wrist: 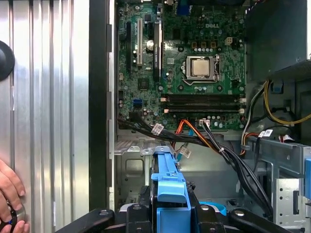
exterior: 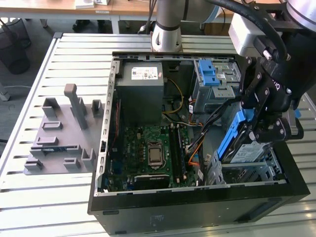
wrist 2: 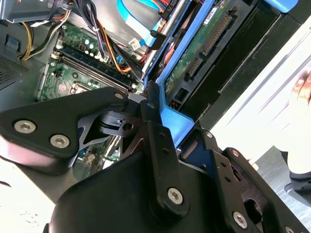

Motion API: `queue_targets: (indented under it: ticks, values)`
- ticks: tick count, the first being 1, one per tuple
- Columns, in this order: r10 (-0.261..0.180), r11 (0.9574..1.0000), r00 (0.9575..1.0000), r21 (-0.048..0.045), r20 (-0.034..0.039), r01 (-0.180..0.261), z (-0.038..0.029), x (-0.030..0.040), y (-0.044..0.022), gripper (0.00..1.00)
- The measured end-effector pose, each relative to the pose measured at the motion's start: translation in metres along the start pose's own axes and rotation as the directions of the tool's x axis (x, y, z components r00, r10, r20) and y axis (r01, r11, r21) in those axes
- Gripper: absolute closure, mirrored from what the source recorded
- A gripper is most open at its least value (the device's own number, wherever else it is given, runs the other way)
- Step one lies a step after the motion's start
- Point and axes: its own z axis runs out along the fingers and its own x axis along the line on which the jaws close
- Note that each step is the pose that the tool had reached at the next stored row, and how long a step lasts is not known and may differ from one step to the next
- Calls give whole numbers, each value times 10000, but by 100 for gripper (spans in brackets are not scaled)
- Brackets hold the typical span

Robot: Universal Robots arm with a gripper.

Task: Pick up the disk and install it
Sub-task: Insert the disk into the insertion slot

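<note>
While the pincer [exterior: 259, 129] is closed on the disk [exterior: 243, 150], holding it tilted over the drive bay [exterior: 252, 174] at the exterior view's lower right, likely risks are its blue frame snagging the black cables [exterior: 212, 120] just beside it, or jamming askew against the bay wall.

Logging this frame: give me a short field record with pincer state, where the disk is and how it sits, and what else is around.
pincer: shut on the disk
disk: lifted, tilted, over the case's end at the exterior view's right; not seated
case: open, lying on the slatted table
inside: motherboard, grey power supply box, cage with blue latch
person: hand on the table, in the first wrist view
</note>
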Motion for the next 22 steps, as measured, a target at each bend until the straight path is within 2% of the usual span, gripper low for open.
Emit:
queue_targets:
  ticks: [22]
  values:
    - [0,10000,10000,0,1,0,165,3,-1,64]
